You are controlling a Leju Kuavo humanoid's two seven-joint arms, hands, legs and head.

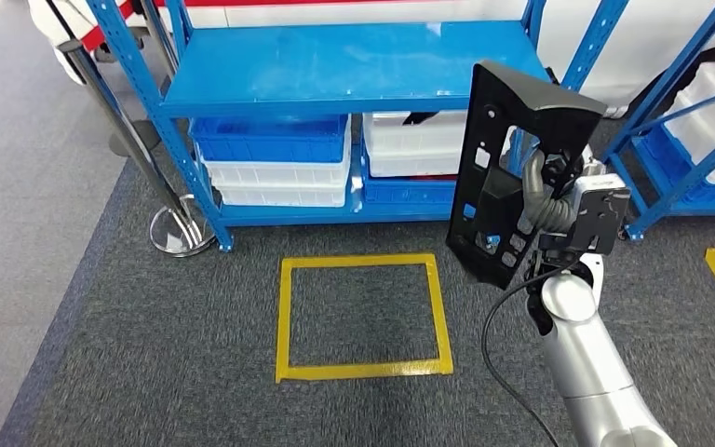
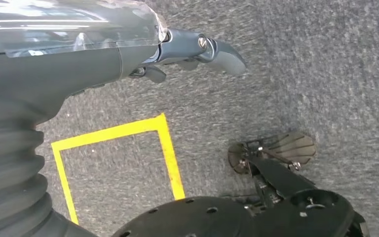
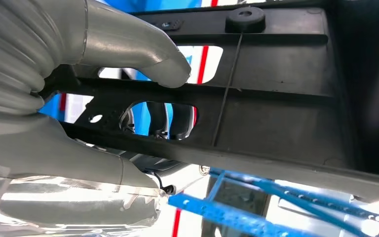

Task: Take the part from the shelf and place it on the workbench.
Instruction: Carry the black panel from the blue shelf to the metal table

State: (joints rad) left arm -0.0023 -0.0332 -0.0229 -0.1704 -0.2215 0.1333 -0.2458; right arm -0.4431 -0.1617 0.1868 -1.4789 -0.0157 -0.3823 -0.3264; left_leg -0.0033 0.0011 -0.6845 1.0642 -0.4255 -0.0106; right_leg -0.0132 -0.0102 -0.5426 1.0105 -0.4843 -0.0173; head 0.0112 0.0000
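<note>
Holding the black part (image 1: 503,177) upright off the blue shelf (image 1: 335,65), the right hand (image 1: 559,200) has its fingers (image 3: 168,121) threaded through a cutout, thumb pressing the face. The left hand (image 2: 197,52) hangs empty above the carpet (fingers curled or spread, cannot tell). Judged mid-carry; next calls for turning to find the table.

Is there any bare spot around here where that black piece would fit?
The top blue shelf looks bare. So does the carpet inside the yellow tape square. The lower shelf is crowded with bins. The right hand holds the black part.
</note>
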